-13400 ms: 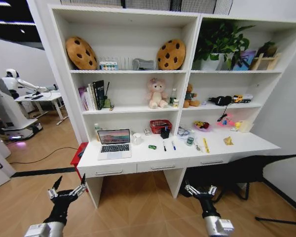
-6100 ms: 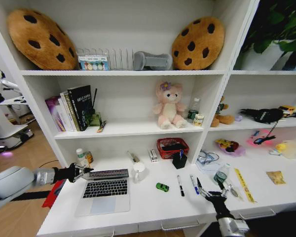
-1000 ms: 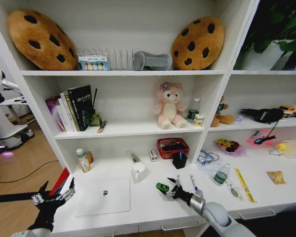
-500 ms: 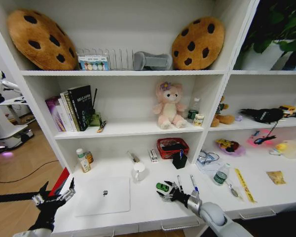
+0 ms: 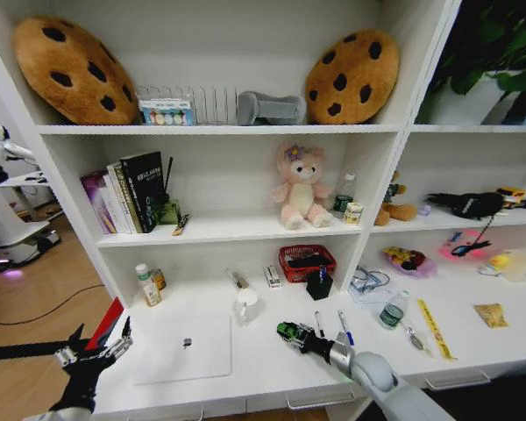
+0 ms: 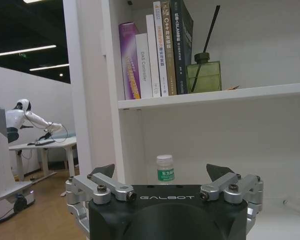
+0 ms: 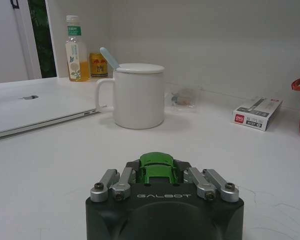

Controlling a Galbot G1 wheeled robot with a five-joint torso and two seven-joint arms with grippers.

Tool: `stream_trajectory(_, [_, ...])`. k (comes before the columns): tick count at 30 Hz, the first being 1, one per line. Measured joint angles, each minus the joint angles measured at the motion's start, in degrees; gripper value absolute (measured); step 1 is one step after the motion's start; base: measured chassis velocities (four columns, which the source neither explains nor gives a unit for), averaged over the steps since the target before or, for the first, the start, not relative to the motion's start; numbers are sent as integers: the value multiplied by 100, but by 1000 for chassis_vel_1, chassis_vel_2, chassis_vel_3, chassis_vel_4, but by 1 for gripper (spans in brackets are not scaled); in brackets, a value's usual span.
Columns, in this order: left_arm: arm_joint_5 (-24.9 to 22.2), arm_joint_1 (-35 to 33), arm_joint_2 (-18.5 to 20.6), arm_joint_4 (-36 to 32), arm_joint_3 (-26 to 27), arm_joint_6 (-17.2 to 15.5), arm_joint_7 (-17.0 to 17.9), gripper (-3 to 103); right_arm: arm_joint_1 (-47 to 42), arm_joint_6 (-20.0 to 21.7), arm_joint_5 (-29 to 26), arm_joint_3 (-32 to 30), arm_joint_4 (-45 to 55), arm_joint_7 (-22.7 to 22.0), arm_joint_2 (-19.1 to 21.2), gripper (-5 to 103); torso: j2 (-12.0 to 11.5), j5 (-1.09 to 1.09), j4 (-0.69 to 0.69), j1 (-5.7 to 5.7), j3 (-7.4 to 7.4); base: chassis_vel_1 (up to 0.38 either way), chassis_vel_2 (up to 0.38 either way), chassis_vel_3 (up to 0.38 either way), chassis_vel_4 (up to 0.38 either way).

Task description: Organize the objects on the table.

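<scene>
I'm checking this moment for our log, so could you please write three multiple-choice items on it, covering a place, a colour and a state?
1. Where is the right pincer?
A. Over the desk by the white mug
B. At the top shelf
C. Beside the floor

2. What colour is the toy car?
A. Red
B. Green
C. Blue

3. The laptop is:
A. Open
B. Closed
C. Upright

A: it sits low on the desk near the mug.
B: green between the fingers.
B: lid flat.
</scene>
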State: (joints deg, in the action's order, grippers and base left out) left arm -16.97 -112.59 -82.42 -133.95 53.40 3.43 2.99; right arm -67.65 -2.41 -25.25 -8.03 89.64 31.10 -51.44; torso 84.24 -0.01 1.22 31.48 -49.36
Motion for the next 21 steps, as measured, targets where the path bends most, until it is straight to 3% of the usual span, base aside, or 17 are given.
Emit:
stream_trajectory(10, [-9, -5, -17, 6, 13, 0, 0, 100, 103, 4, -145, -10, -26, 73, -15, 36, 0, 2, -2, 0, 0, 0, 0, 0, 0])
stream_trajectory(21, [-19, -5, 5, 20, 4, -4, 9, 100, -214, -3, -301, -626, 512, 88, 124, 36, 0, 2, -1, 0, 0, 0, 0, 0, 0])
